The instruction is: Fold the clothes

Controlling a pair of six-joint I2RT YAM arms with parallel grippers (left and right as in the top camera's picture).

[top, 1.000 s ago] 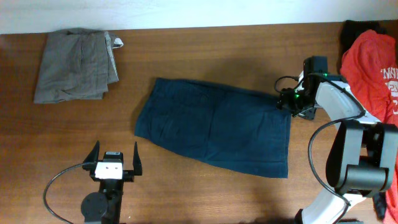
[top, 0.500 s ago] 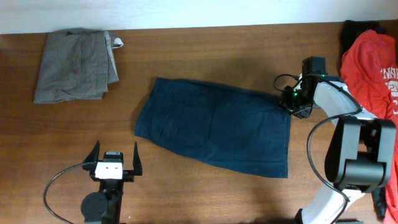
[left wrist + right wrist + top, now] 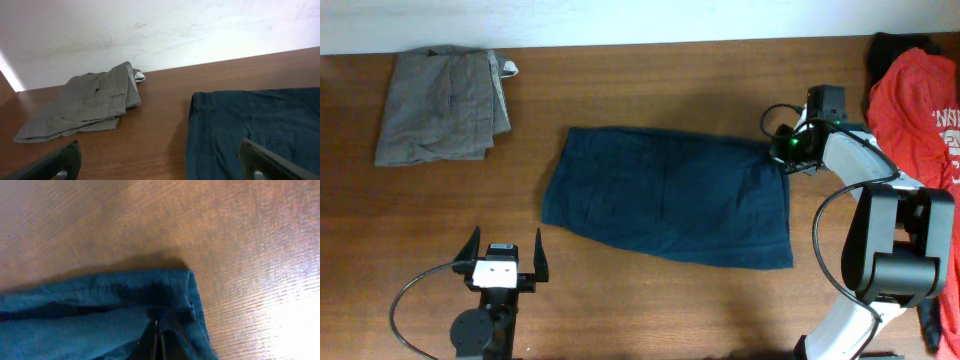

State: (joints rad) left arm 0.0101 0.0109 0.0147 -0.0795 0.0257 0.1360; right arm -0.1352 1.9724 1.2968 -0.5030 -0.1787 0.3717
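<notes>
The clothes lie spread over the wooden table. A dark navy garment [image 3: 665, 195] lies flat in the middle, and it also shows in the left wrist view [image 3: 250, 115]. My right gripper [image 3: 786, 150] is shut on its far right corner; in the right wrist view the jaws [image 3: 157, 340] pinch a fold of the navy cloth [image 3: 90, 310]. A grey-khaki garment [image 3: 440, 105] lies crumpled at the far left [image 3: 85, 107]. A red white-lettered T-shirt [image 3: 920, 110] lies at the right edge. My left gripper [image 3: 506, 245] stands open near the front edge, holding nothing [image 3: 157, 165].
A dark cloth [image 3: 890, 48] lies behind the red T-shirt at the far right corner. A white wall [image 3: 160, 30] runs along the table's far edge. The right arm's base [image 3: 753, 359] stands at the front right, next to the red T-shirt.
My right gripper has shut on the navy garment's far right corner and moved slightly towards the wall. The cloth's right side has shifted with it. The left arm has not moved.
</notes>
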